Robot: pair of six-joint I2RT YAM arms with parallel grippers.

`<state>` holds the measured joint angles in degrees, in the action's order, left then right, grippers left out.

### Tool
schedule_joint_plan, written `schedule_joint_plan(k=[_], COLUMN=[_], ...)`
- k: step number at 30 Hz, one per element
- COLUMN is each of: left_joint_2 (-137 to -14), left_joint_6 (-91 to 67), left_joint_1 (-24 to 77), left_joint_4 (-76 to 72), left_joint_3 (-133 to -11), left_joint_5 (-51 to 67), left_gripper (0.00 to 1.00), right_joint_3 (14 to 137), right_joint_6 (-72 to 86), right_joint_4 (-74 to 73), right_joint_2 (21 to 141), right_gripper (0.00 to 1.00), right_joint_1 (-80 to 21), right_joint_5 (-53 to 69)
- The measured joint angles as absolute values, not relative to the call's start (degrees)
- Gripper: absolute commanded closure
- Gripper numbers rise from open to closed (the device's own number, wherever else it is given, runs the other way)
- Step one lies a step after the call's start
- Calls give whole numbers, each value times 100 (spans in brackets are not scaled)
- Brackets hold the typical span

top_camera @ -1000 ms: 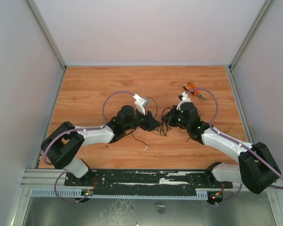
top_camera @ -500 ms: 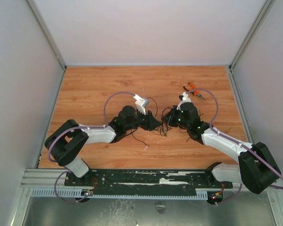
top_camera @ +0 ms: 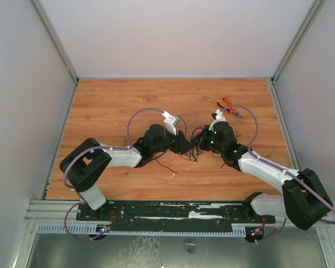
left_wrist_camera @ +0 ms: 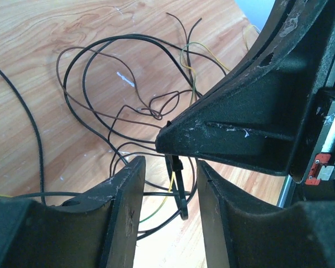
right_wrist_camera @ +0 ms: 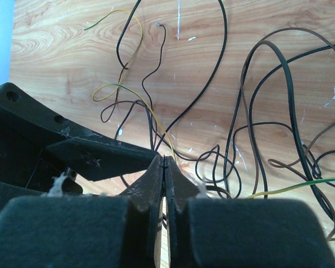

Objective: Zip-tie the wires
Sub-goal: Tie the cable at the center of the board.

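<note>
At the table's centre we see the wires tangled. From 9 o'clock the left gripper's jaws straddle, half-open, a black strip pinched by the right gripper from 3 o'clock.

1. Blocked at the middle of the table by left gripper and right gripper, tips close together.
2. Narrow between the parted left fingers; crossed there by a black strip pinched in the right gripper.
3. Strewn with wires around both tips.
4. Obstructed near the far right corner by pliers.
5. Open over bare wood along the far and left edges.
</note>
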<state>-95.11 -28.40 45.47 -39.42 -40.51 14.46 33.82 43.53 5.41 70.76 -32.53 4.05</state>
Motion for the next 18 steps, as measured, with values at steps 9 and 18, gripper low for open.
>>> schedule_joint_plan(k=[9,18], left_joint_2=[-9653,-9677], left_joint_6=[-2851,-2849], left_joint_1=[4648,4676], left_joint_4=[-3951,-3981], left_joint_3=[-4134,-4141], left_joint_5=[1413,1269], left_gripper=[64,80], right_joint_3=[3382,3382], right_joint_6=[4442,4523], right_joint_4=[541,537], right_joint_2=[7078,7083], right_gripper=[100,100], right_joint_1=[-3284,-3286], right_joint_5=[375,353])
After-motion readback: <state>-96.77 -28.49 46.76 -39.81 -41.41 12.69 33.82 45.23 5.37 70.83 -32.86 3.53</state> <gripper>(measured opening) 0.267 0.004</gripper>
